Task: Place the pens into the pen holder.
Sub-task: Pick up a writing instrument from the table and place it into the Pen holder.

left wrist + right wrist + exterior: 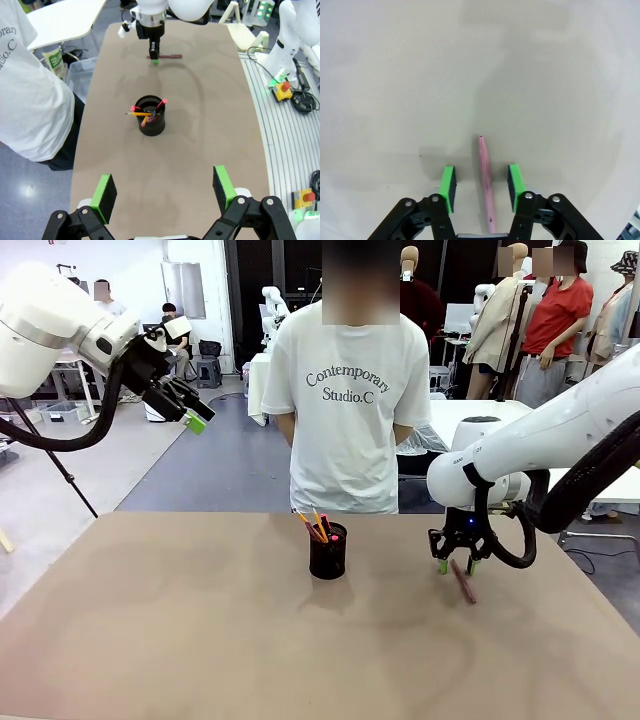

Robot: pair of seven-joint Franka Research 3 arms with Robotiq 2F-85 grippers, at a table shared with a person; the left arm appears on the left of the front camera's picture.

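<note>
A black mesh pen holder (328, 555) (151, 122) stands mid-table with several pens (318, 525) (145, 112) sticking out of it, red-pink and yellow-orange ends up. A dark reddish-brown pen (463, 581) (167, 56) (486, 185) lies flat on the table to its right. My right gripper (457, 565) (481, 172) is down at the table, straddling this pen. Its green pads (449, 186) stand partly closed, with a gap on each side of the pen. High at the left my left gripper (195, 420) (165, 187) hangs wide open and holds nothing.
A person in a white T-shirt (345, 390) (25, 100) stands at the table's far edge, just behind the holder. The brown tabletop (200, 640) is bare around the holder. Off the table's side are a metal rail and emergency-stop boxes (282, 90).
</note>
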